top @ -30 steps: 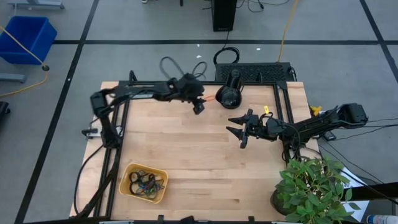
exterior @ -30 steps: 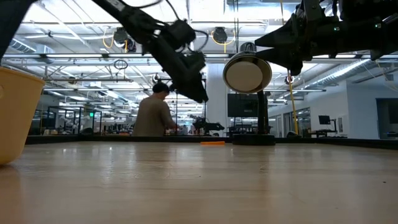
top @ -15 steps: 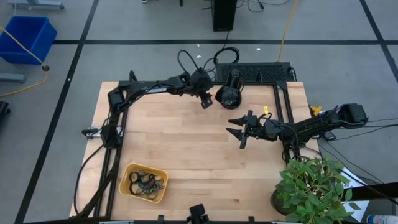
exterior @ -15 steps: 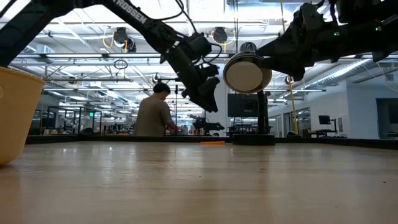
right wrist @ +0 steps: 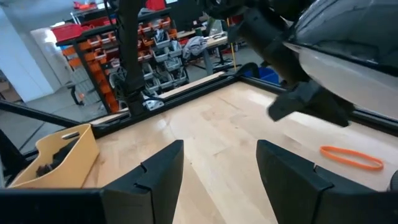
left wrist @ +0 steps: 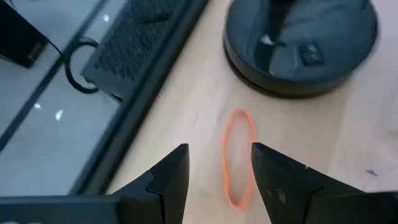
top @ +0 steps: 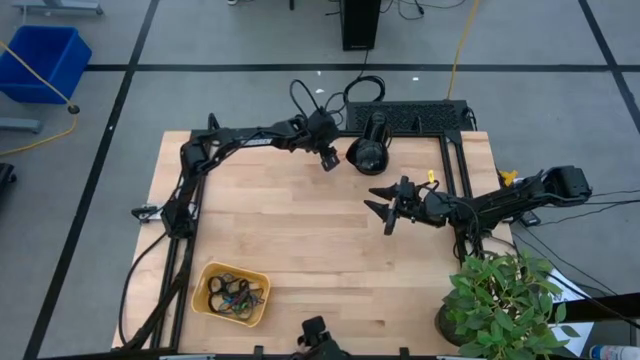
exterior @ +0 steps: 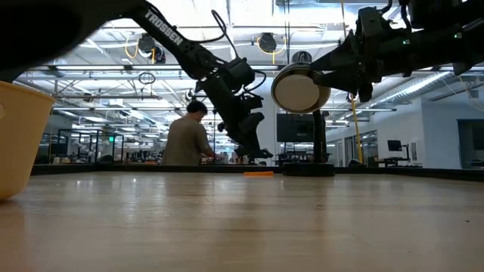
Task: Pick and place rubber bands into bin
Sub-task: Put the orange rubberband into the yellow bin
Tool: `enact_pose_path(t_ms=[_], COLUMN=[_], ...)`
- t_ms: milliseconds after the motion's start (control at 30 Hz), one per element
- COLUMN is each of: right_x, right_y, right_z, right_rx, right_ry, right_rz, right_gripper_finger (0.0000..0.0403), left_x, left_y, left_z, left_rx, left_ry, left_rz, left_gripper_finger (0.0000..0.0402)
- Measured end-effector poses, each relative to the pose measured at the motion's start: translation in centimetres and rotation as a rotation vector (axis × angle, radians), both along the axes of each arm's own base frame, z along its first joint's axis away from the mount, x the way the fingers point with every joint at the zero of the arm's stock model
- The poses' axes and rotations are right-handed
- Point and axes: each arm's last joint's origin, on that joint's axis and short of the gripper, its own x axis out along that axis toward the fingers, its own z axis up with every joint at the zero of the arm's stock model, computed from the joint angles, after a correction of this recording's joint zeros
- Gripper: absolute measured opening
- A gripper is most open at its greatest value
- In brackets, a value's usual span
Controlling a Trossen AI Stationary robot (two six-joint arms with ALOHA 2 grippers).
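One orange rubber band [left wrist: 238, 158] lies flat on the wood near the table's far edge, next to a black round base. My left gripper [top: 328, 160] hangs open just above it, slanting down; the band lies between and ahead of its fingers [left wrist: 217, 165], untouched. The band also shows in the right wrist view [right wrist: 351, 157] and the low view [exterior: 259, 173]. The orange-yellow bin [top: 232, 266] stands at the near left with several rubber bands [top: 233, 296] inside. My right gripper [top: 385, 208] waits open and level above the table's middle right.
The black round base [top: 368, 155] of a stand sits close right of the band. A black panel [top: 405, 115] lies along the far edge. A potted plant [top: 500, 300] fills the near right corner. A person [exterior: 185, 140] stands in the room beyond. Bare wood lies between band and bin.
My left gripper has reached out toward the table's far right and sunk, coming down over the orange band beside the round base. Its fingers have stayed apart. My right gripper has kept its place.
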Motion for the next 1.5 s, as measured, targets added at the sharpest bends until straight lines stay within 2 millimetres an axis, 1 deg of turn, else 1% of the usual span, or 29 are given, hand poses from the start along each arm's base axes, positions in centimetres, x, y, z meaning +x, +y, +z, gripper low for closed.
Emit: enact_pose_path(t_ms=[100, 333, 567, 667, 800, 900, 1000, 1067, 1233, 1500], right_x=[0.0, 0.0, 0.0, 0.0, 0.0, 0.0, 0.0, 0.0, 0.0, 0.0], right_y=[0.0, 0.0, 0.0, 0.0, 0.0, 0.0, 0.0, 0.0, 0.0, 0.0], right_z=[0.0, 0.0, 0.0, 0.0, 0.0, 0.0, 0.0, 0.0, 0.0, 0.0], right_rx=[0.008, 0.038, 0.077, 0.077, 0.077, 0.077, 0.097, 0.109, 0.112, 0.126], right_ry=[-0.008, -0.015, -0.025, -0.027, -0.028, -0.028, -0.035, -0.039, -0.041, -0.045], right_rz=[-0.002, -0.005, -0.008, -0.007, -0.007, -0.008, -0.009, -0.008, -0.008, -0.009], right_gripper_finger=[0.0196, 0.0196, 0.0196, 0.0196, 0.0196, 0.0196, 0.0196, 0.0196, 0.0196, 0.0196], left_x=[-0.1, 0.2, 0.4, 0.5, 0.7, 1.0, 1.3, 1.4, 1.5, 1.6], left_y=[0.2, 0.2, -0.4, -0.8, -1.2, -1.3, -1.2, -1.3, -1.3, -1.4], left_z=[-0.5, -0.1, -0.2, -0.4, -0.4, -0.1, 0.2, 0.3, 0.4, 0.4], left_rx=[-0.009, 0.036, 0.047, 0.022, 0.01, 0.059, 0.105, 0.08, 0.091, 0.063], left_ry=[0.008, -0.008, 0.021, 0.028, 0.026, 0.005, -0.019, -0.04, -0.055, -0.078], left_rz=[0.01, 0.05, 0.01, -0.01, -0.029, -0.007, 0.022, 0.057, 0.054, 0.087], left_gripper_finger=[0.0179, 0.0179, 0.0181, 0.0199, 0.0249, 0.0284, 0.0308, 0.032, 0.0336, 0.0331])
